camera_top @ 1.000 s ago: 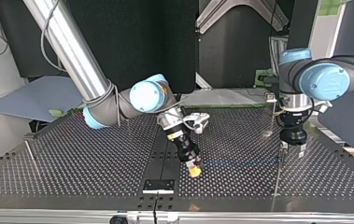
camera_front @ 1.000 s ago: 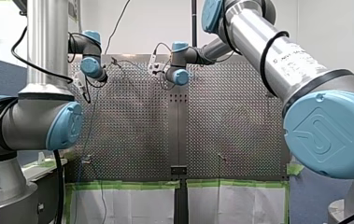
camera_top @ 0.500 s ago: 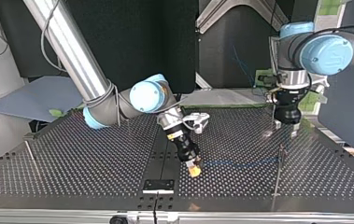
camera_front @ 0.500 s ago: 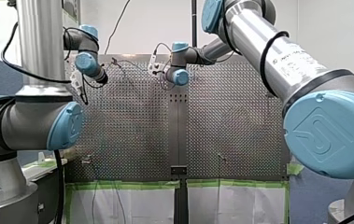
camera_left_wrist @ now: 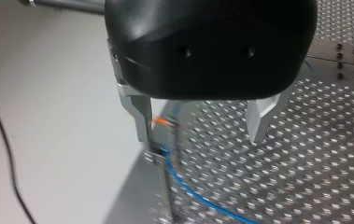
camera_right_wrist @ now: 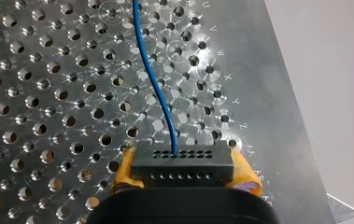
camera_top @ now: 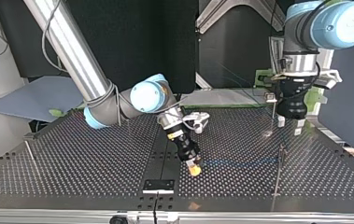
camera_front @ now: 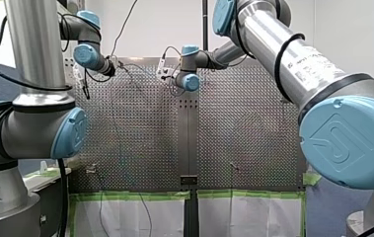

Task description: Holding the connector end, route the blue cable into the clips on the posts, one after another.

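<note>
Up goes the left hand, lifted clear of the desk since a second ago. Its fingers are apart and it hangs near the top view's right edge, close to a thin post. The right hand hasn't budged, yellow pads clamped on the connector at mid-desk with bare plate all round. The cable runs flat from there to the post. Only the left wrist view shows the clip, blurred, just beside one finger.

Bright, even light glints off the perforated table around its holes.
</note>
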You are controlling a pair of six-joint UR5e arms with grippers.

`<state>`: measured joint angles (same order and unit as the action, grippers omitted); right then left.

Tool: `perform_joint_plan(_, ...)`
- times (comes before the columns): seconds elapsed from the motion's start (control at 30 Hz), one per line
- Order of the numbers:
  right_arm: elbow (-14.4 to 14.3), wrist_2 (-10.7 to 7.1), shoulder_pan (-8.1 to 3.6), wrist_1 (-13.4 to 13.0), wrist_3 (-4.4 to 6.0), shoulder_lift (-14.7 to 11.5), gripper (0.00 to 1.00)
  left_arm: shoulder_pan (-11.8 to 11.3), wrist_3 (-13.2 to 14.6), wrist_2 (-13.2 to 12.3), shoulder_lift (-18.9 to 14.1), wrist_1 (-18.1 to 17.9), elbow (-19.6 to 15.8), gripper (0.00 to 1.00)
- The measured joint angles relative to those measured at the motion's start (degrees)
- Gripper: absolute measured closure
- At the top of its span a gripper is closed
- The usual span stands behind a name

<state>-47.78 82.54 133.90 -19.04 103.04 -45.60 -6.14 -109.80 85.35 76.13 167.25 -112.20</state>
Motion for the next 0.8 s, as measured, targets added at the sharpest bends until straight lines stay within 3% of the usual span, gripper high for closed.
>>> perform_joint_plan(0.53, 0.00, 0.00, -0.15, 0.24, -0.18, 0.25, 1.00, 0.07, -0.10, -2.00, -0.84, -2.35, 0.77, 0.00)
perform_joint_plan(0.8, -0.01, 0.00, -0.29, 0.27, -0.25, 0.54, 1.00, 0.18, -0.37, -1.70, 0.64, 0.65, 3.32, 0.00)
